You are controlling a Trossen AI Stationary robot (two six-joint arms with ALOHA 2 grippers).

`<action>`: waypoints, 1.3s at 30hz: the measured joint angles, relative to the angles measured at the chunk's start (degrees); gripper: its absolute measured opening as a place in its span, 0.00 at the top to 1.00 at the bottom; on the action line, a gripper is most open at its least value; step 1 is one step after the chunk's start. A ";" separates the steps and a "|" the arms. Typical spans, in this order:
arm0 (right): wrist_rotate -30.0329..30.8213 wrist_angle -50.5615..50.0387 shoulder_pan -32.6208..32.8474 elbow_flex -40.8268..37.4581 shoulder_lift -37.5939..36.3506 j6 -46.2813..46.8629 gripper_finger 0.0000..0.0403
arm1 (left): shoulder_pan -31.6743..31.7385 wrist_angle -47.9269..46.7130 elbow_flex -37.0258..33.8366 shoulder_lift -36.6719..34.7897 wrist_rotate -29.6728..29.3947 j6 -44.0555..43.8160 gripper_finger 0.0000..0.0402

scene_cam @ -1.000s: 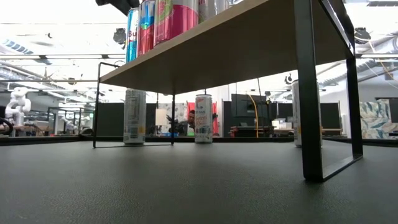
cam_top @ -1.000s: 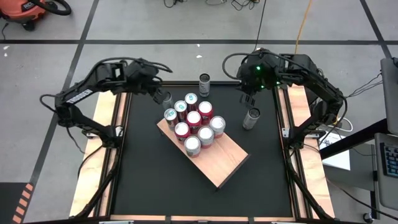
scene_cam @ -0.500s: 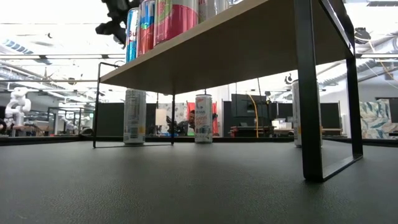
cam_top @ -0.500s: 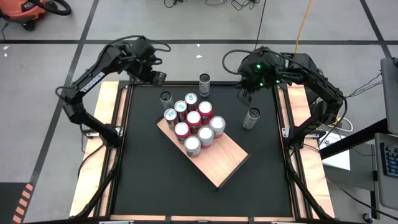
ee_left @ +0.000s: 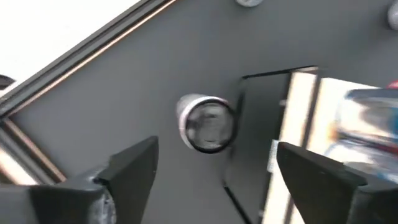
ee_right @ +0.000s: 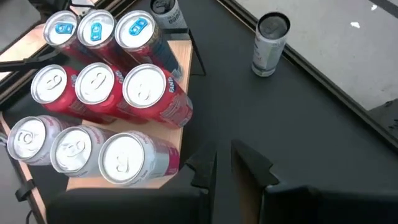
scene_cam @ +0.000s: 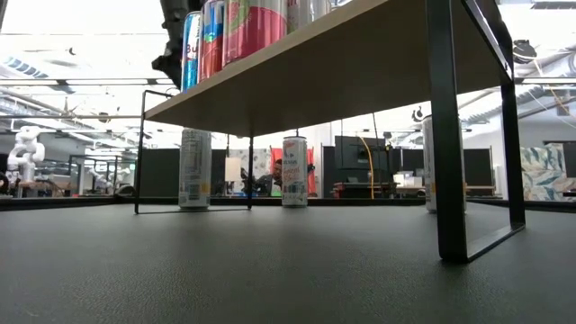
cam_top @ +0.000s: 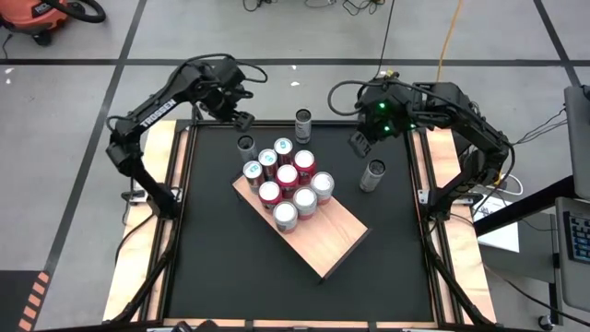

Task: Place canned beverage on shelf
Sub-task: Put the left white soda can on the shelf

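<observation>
The shelf [cam_top: 327, 240], a pale wooden slab on black wire legs, stands slantwise on the black table. Several cans [cam_top: 287, 175] stand upright on its far-left end. Three more cans stand on the table: one [cam_top: 245, 145] against the shelf's far-left corner, one [cam_top: 302, 123] near the far edge, one [cam_top: 372, 173] to the right. My left gripper [cam_top: 241, 120] hangs open just beyond the corner can [ee_left: 207, 122], above it and touching nothing. My right gripper [cam_top: 356, 143] is shut and empty, in the air between the far can and the right can.
Narrow wooden strips [cam_top: 175, 203] edge the table on the left and right. From table height, the shelf's underside [scene_cam: 315, 81] and its black legs [scene_cam: 445, 135] fill the near right. The shelf's near-right half is bare wood.
My left gripper has swung from close over the corner can toward the table's far edge and then a little to the right. It has also come down into the top left of the low view. My right gripper has rolled about its own axis and stayed in place.
</observation>
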 joint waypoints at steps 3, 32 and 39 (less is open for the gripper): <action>0.40 -1.19 0.66 0.00 0.00 0.49 0.93 | 0.05 -0.31 -1.99 1.04 -1.51 1.35 0.14; 3.23 -2.94 1.92 -0.02 0.00 -0.17 0.93 | -2.46 8.22 -11.88 2.81 -0.34 1.17 0.14; 3.23 -2.94 1.92 -0.02 0.00 -0.05 0.93 | -3.08 8.86 -11.84 3.62 -0.88 -0.25 0.14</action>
